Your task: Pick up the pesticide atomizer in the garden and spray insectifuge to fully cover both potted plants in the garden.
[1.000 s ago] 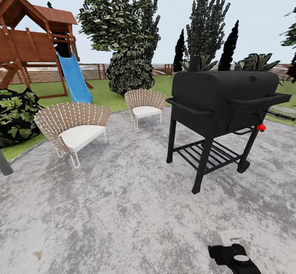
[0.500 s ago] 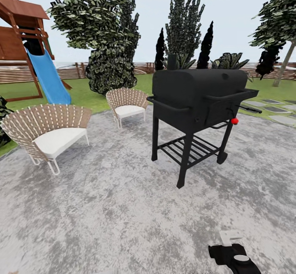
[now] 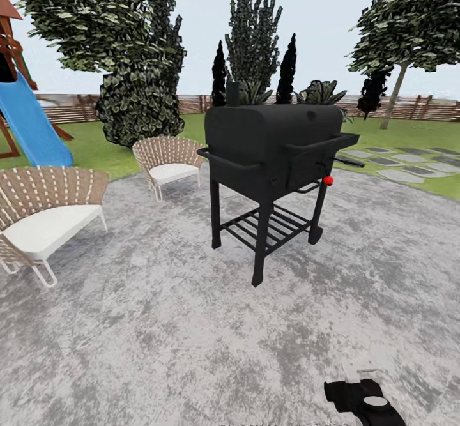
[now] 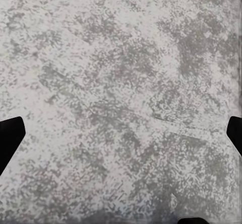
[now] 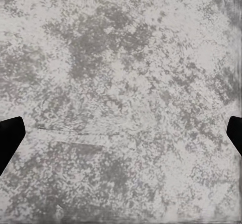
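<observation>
Both grippers (image 4: 121, 133) (image 5: 121, 133) spread wide — grey paving (image 3: 160, 324) beneath.

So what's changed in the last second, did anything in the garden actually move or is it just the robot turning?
Only the view moved: the camera swung to the right, so the black grill, the two wicker chairs and the blue slide slid leftward in the head view, and a tree and stepping stones appeared at the right. Nothing was grasped or released. Both grippers point at bare grey paving, fingers wide apart.

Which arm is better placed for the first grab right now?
Neither leads, I'd judge: the left gripper and the right gripper both hang open over speckled grey stone paving, holding nothing.
</observation>
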`<state>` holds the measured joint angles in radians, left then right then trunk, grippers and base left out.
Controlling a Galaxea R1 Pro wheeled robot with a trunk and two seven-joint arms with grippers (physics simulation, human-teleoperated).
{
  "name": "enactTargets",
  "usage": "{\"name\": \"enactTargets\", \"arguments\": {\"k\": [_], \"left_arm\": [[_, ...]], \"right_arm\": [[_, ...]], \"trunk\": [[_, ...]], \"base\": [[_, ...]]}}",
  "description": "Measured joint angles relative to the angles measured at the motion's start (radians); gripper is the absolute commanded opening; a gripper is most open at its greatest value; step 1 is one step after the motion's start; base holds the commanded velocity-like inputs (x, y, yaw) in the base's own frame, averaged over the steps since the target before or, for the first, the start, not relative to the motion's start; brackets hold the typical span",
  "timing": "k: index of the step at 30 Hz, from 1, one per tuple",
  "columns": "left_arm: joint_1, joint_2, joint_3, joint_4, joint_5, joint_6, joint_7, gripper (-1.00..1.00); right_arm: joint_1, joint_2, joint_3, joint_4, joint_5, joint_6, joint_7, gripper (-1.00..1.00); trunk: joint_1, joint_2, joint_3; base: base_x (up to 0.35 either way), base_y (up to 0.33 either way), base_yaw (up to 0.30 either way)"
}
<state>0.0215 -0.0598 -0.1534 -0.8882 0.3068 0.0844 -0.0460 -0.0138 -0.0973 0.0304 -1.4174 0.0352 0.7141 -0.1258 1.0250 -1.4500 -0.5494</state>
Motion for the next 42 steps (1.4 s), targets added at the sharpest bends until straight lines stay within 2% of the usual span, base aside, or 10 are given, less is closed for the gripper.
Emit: {"name": "enactTargets", "arguments": {"k": [16,22,42], "left_arm": [[0.000,0.000,0.000,0.000,-0.001,0.001,0.000,1.00],[0.000,0.001,0.000,0.007,0.000,-0.027,0.000,1.00],[0.000,0.000,0.000,0.011,0.002,-0.035,0.000,1.00]], "right_arm": [[0.000,-0.001,-0.001,-0.003,0.000,0.000,0.000,1.00],[0.000,-0.001,-0.001,-0.003,0.000,0.000,0.000,1.00],[0.000,-0.001,-0.001,-0.004,0.000,0.001,0.000,1.00]], "trunk": [[0.000,0.000,-0.010],[0.000,0.000,-0.014],[0.000,0.000,-0.026]], "base": [[-0.163,-0.155,-0.284],[-0.018,-0.016,-0.284],[0.000,-0.011,-0.284]]}}
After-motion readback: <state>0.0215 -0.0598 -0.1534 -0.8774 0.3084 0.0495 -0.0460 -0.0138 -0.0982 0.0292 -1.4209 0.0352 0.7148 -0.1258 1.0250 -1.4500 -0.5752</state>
